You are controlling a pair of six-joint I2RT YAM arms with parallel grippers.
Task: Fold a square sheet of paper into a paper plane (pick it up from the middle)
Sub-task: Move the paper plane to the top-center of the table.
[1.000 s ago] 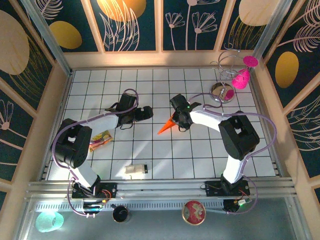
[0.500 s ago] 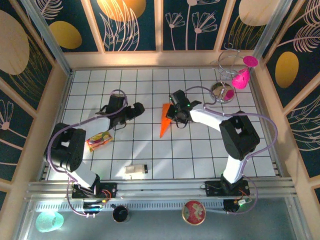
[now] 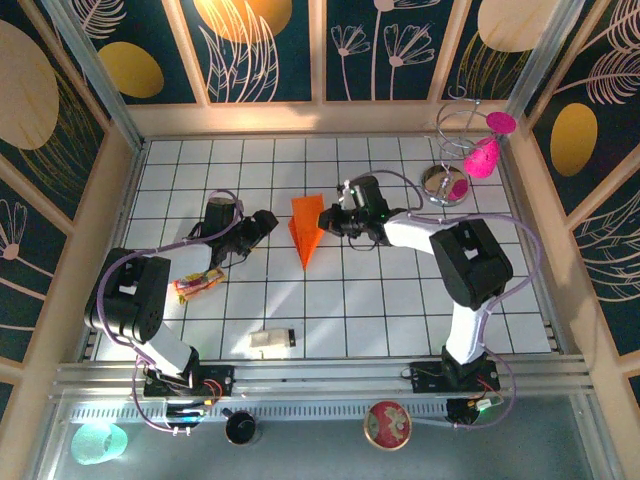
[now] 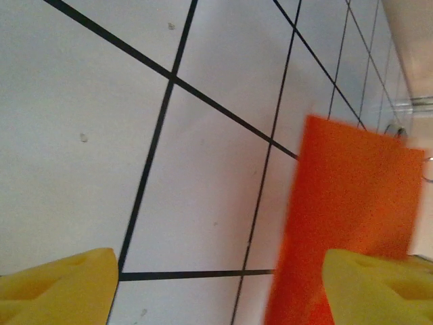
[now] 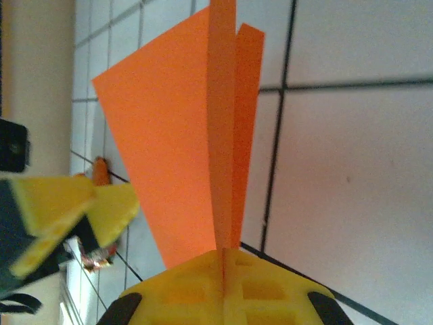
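Pointed orange paper plane (image 3: 306, 228), pinched by right end effector (image 3: 334, 222), left end effector (image 3: 266, 222) spread

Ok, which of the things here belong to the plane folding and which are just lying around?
Job: paper plane; right fingers shut on it; left fingers open near it.
Lying about: crinkled wrapper; beige block; wire stand with pink object; small orange object.

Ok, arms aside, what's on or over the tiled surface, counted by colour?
Orange: 2, the paper plane and a small object
Multicoloured: 1, the crinkled wrapper
Beige: 1, the small block
Silver with pink parts: 1, the wire stand
Total: 5
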